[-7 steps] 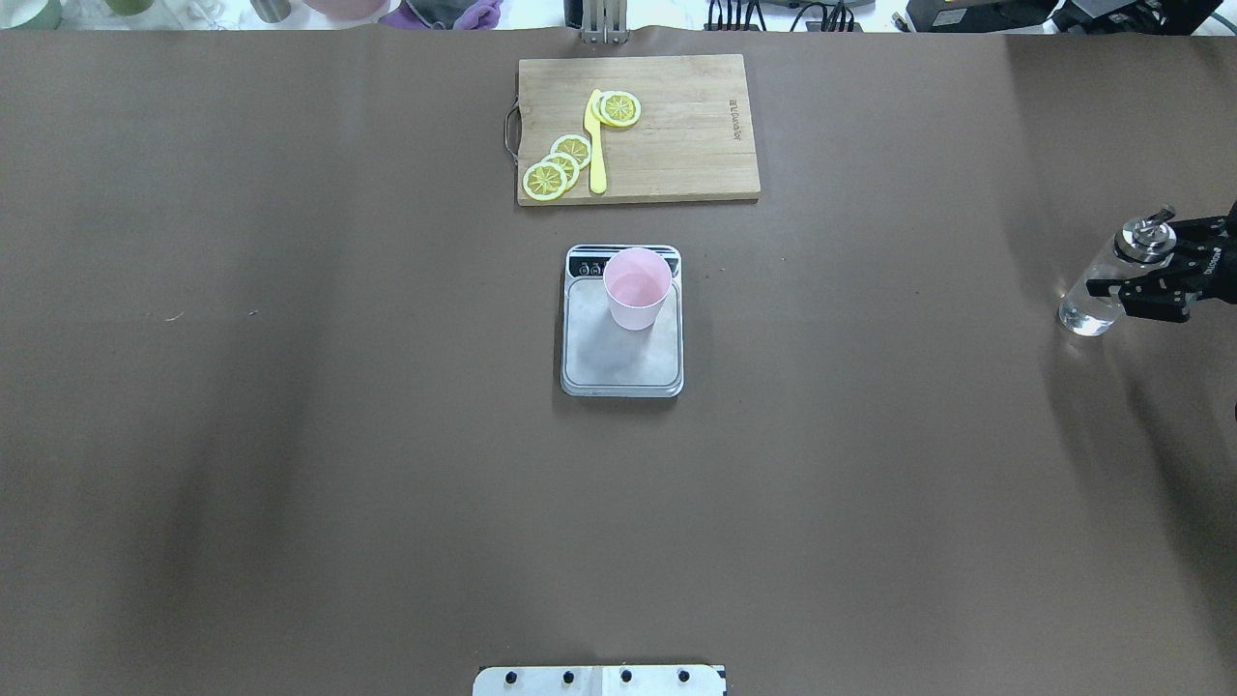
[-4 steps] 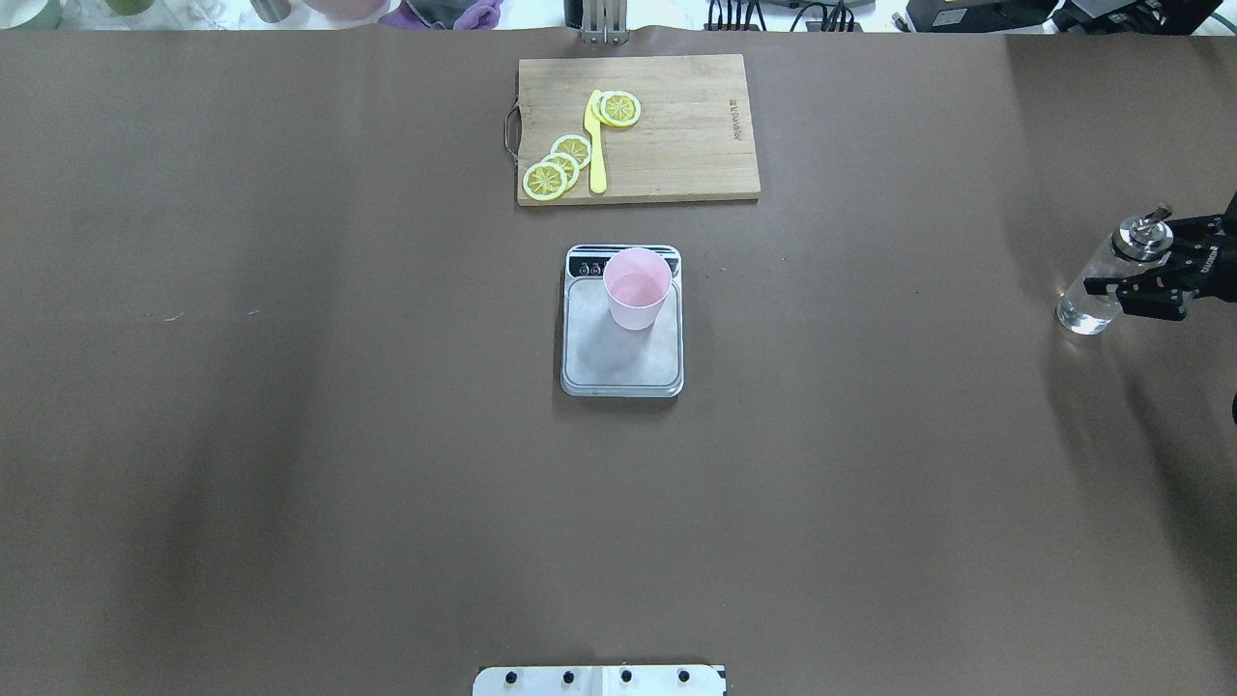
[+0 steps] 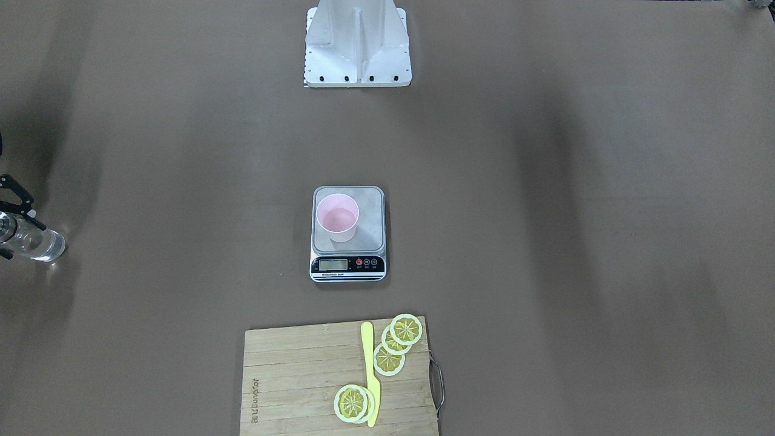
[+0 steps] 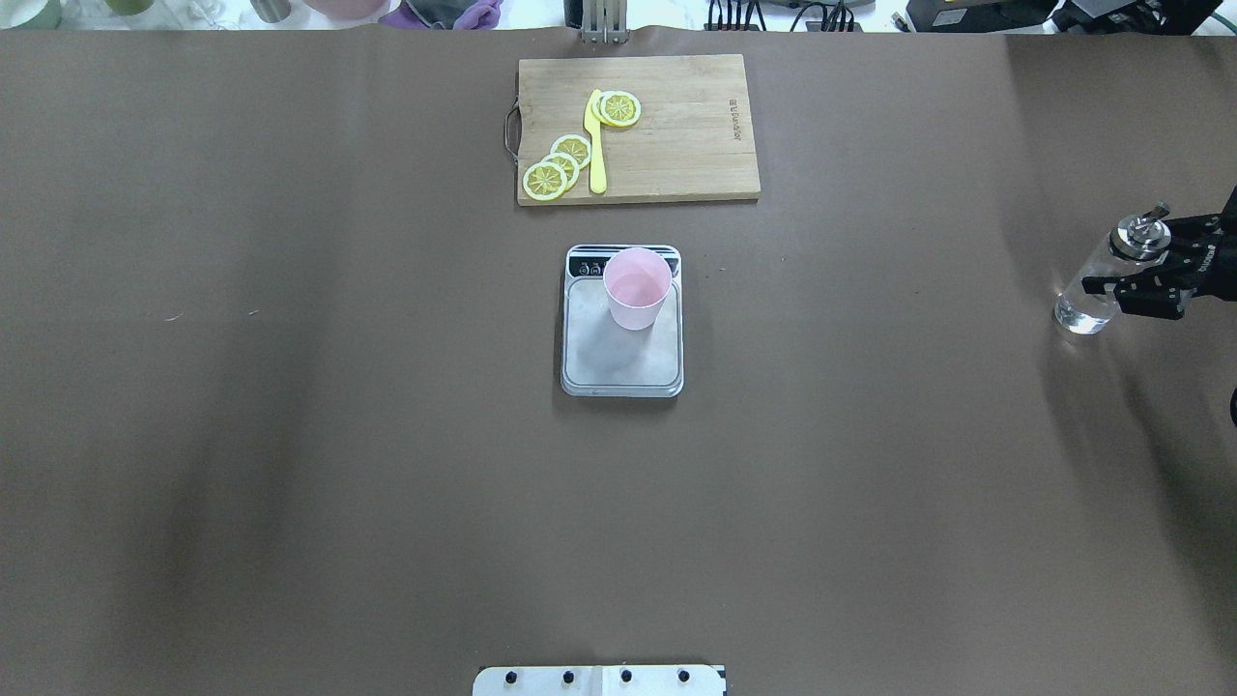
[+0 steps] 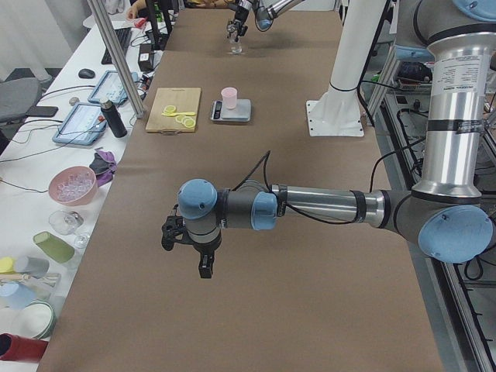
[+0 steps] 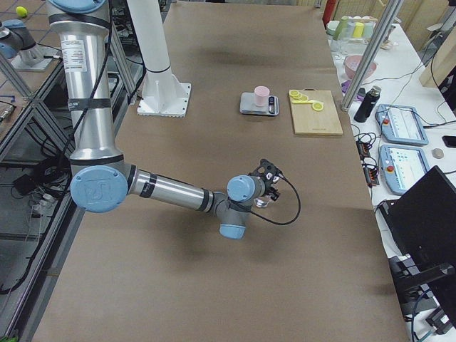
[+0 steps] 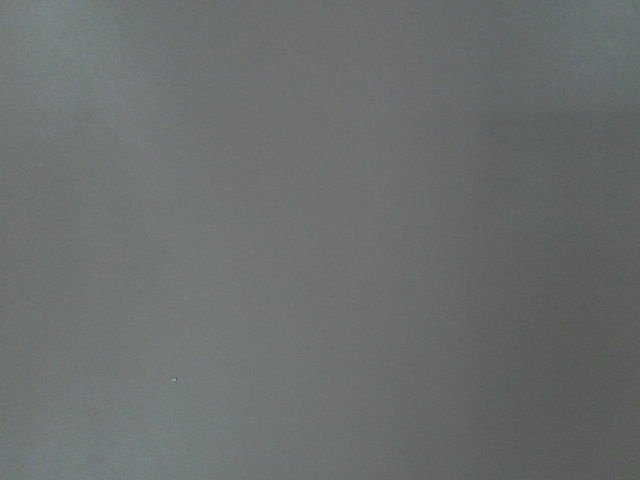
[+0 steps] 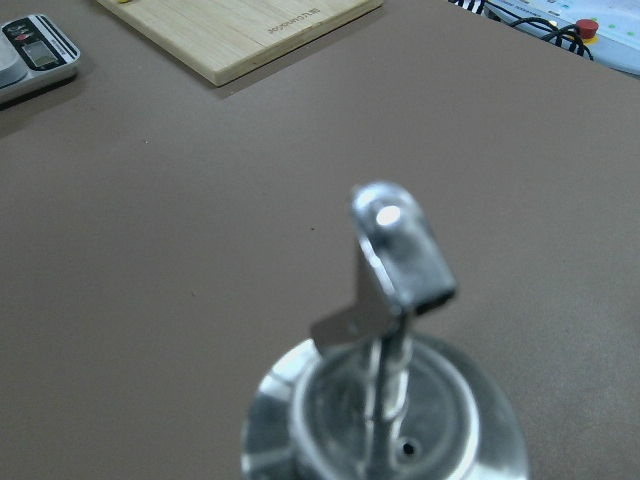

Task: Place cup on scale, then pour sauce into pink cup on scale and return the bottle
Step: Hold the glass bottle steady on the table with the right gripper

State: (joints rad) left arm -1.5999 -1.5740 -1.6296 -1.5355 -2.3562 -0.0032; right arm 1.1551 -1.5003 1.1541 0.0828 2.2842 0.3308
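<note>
The pale pink cup [image 4: 637, 287] stands upright on the far part of the scale's [image 4: 618, 362] steel platform, close to its display strip [image 3: 348, 264]. A liquid line shows inside the cup [image 3: 337, 221]. Far out on the right, the clear glass bottle [image 4: 1087, 300] stands upright with clear liquid in its base. My right gripper [image 4: 1121, 263] is shut on the bottle just below the silver pourer spout [image 8: 400, 260]. The left gripper [image 5: 188, 246] hovers over bare table in the exterior left view only, wide open. Its wrist view shows only tabletop.
A wooden cutting board [image 4: 667, 126] with lemon slices [image 4: 560, 164] and a yellow knife [image 4: 595, 145] lies beyond the scale. The robot's base plate [image 4: 599, 680] is at the near edge. Cups, tablets and cables crowd the side bench [image 5: 77, 186].
The right gripper and the bottle have stayed in place over the table. Cup and scale are unmoved.
</note>
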